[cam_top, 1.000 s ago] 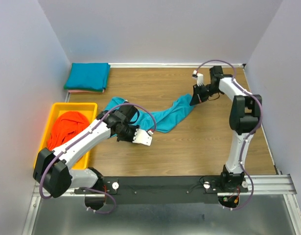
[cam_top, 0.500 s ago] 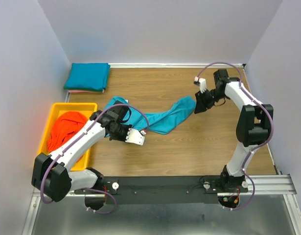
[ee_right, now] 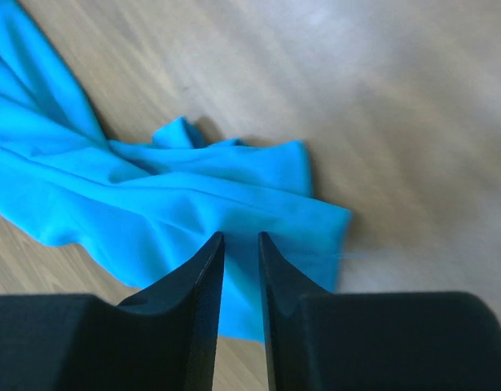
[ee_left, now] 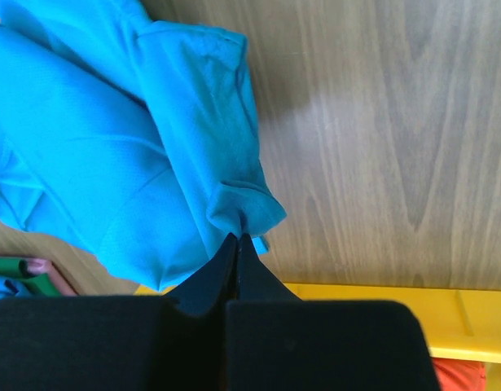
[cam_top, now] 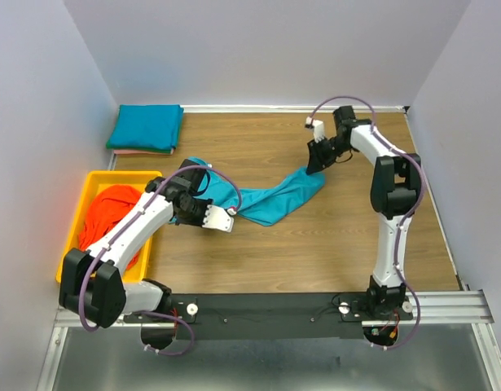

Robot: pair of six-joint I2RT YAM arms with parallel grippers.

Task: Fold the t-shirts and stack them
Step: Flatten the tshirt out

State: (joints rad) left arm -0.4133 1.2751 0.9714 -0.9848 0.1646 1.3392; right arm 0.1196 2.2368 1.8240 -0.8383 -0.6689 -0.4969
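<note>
One teal shirt (cam_top: 270,199) lies strung across the table (cam_top: 315,236): the left gripper (ee_left: 237,238) pinches one end, likely to spread it; the right gripper (ee_right: 240,236) hovers narrowly parted, empty, over the other.

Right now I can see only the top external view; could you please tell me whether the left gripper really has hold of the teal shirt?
Observer: Yes. In the left wrist view the left gripper is shut, pinching a small fold at the edge of the teal t-shirt.
Operator: Thank you. Is the right gripper gripping the other end as well?
Observer: No. In the right wrist view the right gripper has a narrow gap between its jaws. That end of the shirt appears to lie loose on the table, beneath the fingertips and not between them.
</note>
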